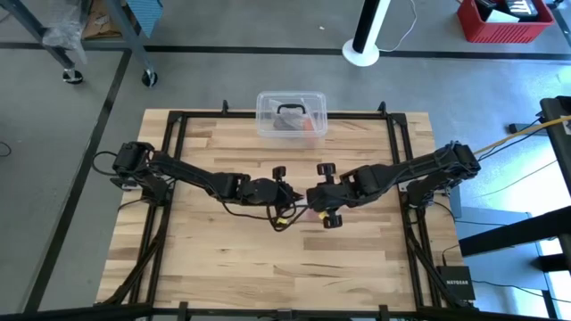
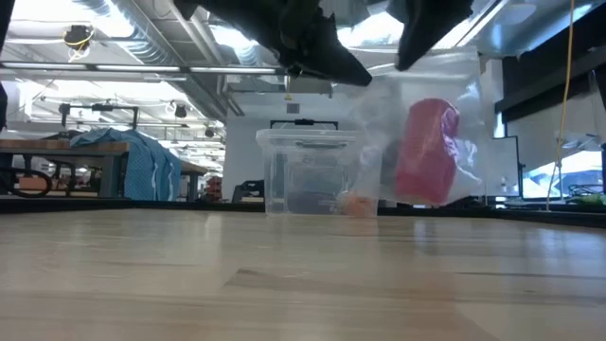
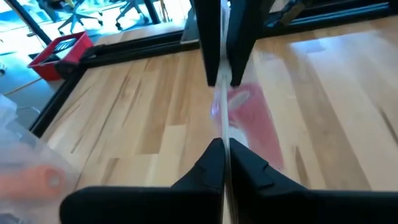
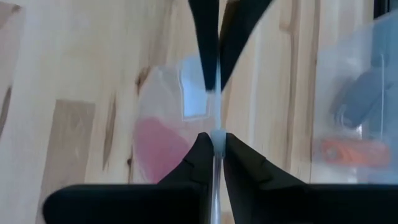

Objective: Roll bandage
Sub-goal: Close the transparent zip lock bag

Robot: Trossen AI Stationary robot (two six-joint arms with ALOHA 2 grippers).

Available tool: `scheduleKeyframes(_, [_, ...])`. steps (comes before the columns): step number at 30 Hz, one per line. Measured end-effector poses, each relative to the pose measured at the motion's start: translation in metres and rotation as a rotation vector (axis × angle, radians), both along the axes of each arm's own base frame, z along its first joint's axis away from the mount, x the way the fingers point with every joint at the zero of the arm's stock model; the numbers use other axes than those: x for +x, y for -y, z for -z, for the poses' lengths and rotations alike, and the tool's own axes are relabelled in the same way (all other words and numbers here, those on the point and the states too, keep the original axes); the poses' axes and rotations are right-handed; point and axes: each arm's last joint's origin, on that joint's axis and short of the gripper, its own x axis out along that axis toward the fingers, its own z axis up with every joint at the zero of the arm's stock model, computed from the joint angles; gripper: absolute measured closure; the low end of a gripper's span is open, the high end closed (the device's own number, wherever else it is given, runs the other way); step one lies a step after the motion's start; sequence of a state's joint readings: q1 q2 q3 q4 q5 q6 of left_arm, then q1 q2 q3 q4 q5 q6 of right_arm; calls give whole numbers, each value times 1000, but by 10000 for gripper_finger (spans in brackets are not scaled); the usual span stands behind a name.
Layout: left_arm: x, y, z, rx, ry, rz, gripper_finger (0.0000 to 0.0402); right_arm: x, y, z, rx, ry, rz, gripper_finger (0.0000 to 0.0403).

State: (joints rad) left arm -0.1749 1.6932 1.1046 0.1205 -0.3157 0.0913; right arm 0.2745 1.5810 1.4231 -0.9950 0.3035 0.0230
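**Both hands pinch the bag that holds the pink roll**

The left hand point(image 3: 222, 155) is clenched on the top edge of the small clear plastic bag point(image 2: 417, 123), fingers pressed flat together on the film. Just beside it, fingertip to fingertip, the right hand point(image 4: 214, 152) pinches the same edge from the opposite side. The bag hangs below and between the two hands, lifted off the counter point(image 1: 232, 259). Inside it sits the bandage point(image 2: 426, 152), a small pink roll resting low in the bag.

The roll looks light and soft, likely to squash and unwind under a hard squeeze. The film looks thin and slippery, so the grips probably belong near the mouth, one on each wall, to pull it open. Beyond the hands stands the clear plastic box point(image 1: 291, 114) with a black handle.

No brand, label or writing is legible on bag, roll or box.
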Motion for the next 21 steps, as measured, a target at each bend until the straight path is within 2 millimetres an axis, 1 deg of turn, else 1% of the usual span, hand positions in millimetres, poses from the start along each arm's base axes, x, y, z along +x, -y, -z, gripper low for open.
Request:
scheduleKeyframes(6, [-5,-1,8,20,-97,-16,401,-9,2,3,-3,-94,31,372])
scheduleKeyframes(9, [-7,-4,13,34,-140,-33,401,-17,3,2,6,-170,48,372])
scheduleKeyframes(13, [-6,-4,10,23,-109,-37,401,-14,2,0,21,-132,55,372])
scheduleKeyframes(17, [-6,-4,10,22,-118,-37,401,-10,2,-2,25,-94,48,372])
scheduleKeyframes(19, [-12,-5,4,29,-143,-36,401,-8,1,-2,23,-72,34,372])
scheduleKeyframes(21, [-19,-6,-13,11,-135,-45,401,-6,1,-3,8,-55,28,372])
